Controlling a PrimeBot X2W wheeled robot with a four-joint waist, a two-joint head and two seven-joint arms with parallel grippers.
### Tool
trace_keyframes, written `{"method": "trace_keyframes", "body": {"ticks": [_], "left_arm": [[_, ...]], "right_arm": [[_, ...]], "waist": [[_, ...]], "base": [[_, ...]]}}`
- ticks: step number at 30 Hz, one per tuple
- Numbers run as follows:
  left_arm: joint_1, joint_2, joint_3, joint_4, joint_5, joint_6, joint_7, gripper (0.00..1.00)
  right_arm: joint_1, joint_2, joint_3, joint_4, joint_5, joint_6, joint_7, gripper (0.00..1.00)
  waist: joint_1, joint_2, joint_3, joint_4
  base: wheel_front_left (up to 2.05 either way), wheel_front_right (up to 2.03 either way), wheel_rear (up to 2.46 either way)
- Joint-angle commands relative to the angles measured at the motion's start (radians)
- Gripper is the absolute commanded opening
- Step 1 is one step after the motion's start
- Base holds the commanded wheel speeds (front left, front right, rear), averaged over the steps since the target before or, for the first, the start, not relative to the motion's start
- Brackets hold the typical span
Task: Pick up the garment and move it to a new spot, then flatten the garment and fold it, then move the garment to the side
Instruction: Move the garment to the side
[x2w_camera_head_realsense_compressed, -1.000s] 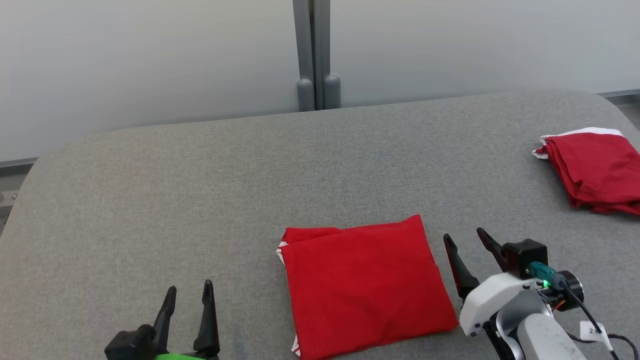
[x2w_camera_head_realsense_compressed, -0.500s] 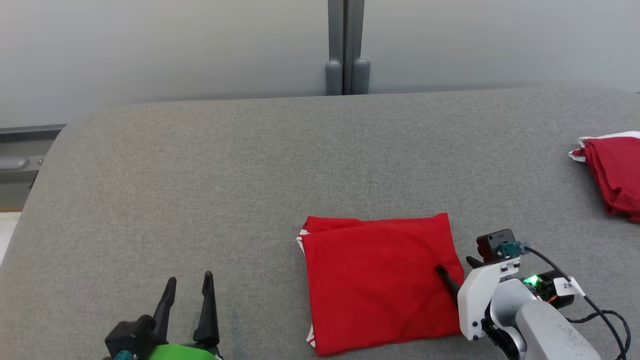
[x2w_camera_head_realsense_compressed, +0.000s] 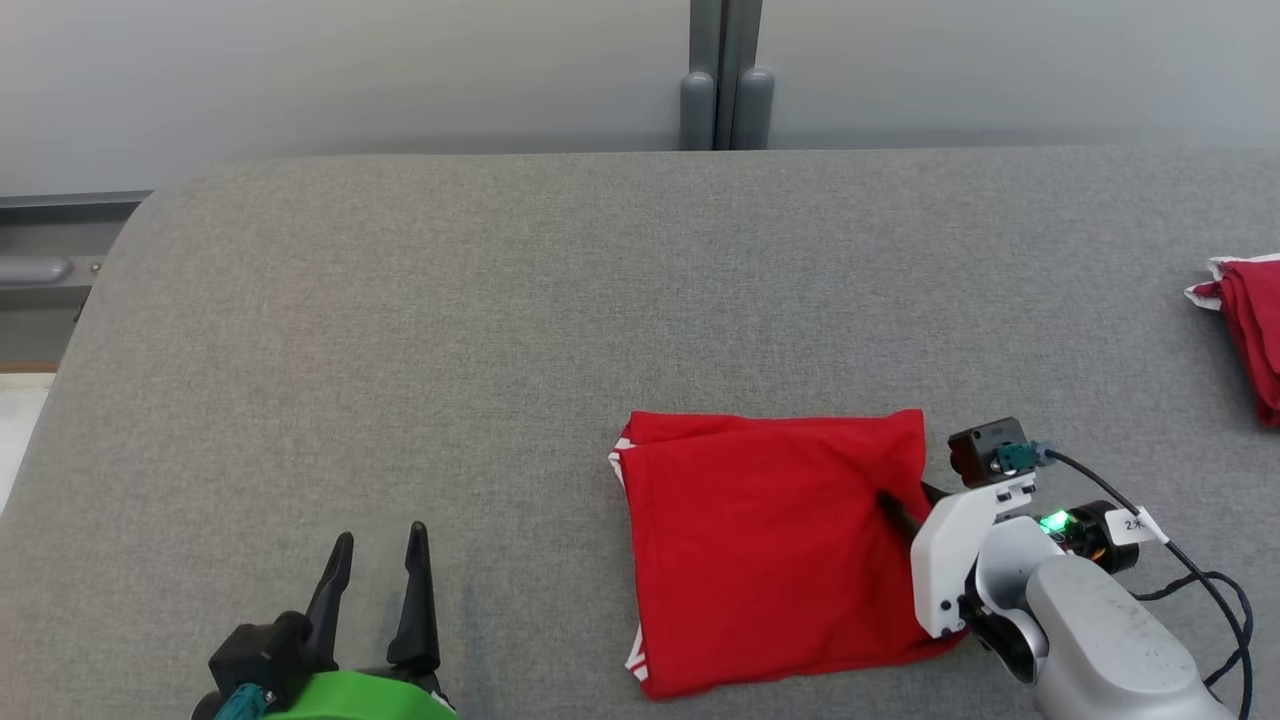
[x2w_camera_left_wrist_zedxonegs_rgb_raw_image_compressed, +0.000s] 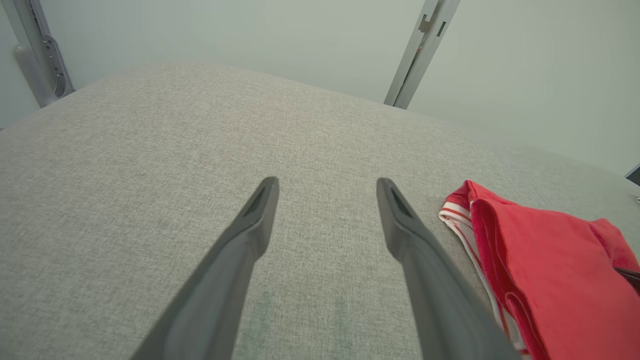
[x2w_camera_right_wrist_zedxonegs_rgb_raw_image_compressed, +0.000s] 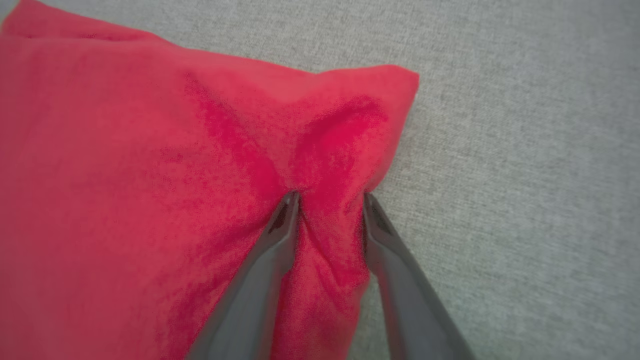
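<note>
Right hand (x2w_camera_right_wrist_zedxonegs_rgb_raw_image_compressed: 330, 200) lowered onto garment (x2w_camera_head_realsense_compressed: 770, 550) edge, fingers straddling bunched fold

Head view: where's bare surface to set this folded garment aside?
Biggest free patch: grey fabric surface left of the folded red garment, from the left jaws to the far edge. Also open between it and the second red garment, far right. Crowded near right, where the right jaws pinch it.
</note>
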Motion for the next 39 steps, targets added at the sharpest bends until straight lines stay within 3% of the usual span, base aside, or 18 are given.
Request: {"method": "trace_keyframes", "body": {"ticks": [1,9,18,26,32,39], "left_arm": [[-0.013,-0.001,0.0,-0.007,0.006,-0.001,-0.003,1.0],[-0.038,-0.002,-0.025,-0.031,-0.005,-0.009,-0.003,1.0],[-0.1,-0.001,-0.07,-0.059,0.007,-0.011,-0.003,1.0],[-0.158,0.019,-0.093,-0.049,0.031,-0.015,-0.003,1.0],[-0.175,0.041,-0.11,-0.04,0.035,-0.017,-0.001,1.0],[-0.184,0.048,-0.125,-0.041,0.032,-0.016,0.001,1.0]], "right_arm": [[-0.017,-0.007,-0.002,0.012,0.006,-0.002,-0.018,0.0],[-0.078,-0.043,-0.048,0.029,0.005,-0.002,-0.085,0.0],[-0.139,-0.103,-0.113,0.007,-0.023,-0.002,-0.103,0.0],[-0.167,-0.096,-0.165,-0.018,-0.03,-0.002,-0.121,0.0],[-0.177,-0.078,-0.176,-0.027,-0.034,-0.002,-0.131,0.0],[-0.202,-0.079,-0.175,-0.037,-0.046,-0.002,-0.131,0.0]], "waist": [[0.0,0.0,0.006,-0.011],[0.0,0.0,0.043,-0.104],[0.0,0.0,0.14,-0.312],[0.0,0.0,0.217,-0.46],[0.0,0.0,0.237,-0.514],[0.0,0.0,0.242,-0.514]], "base": [[0.0,0.0,0.0],[0.0,0.0,0.0],[0.0,0.0,0.0],[0.0,0.0,0.0],[0.0,0.0,0.0],[0.0,0.0,0.0]]}}
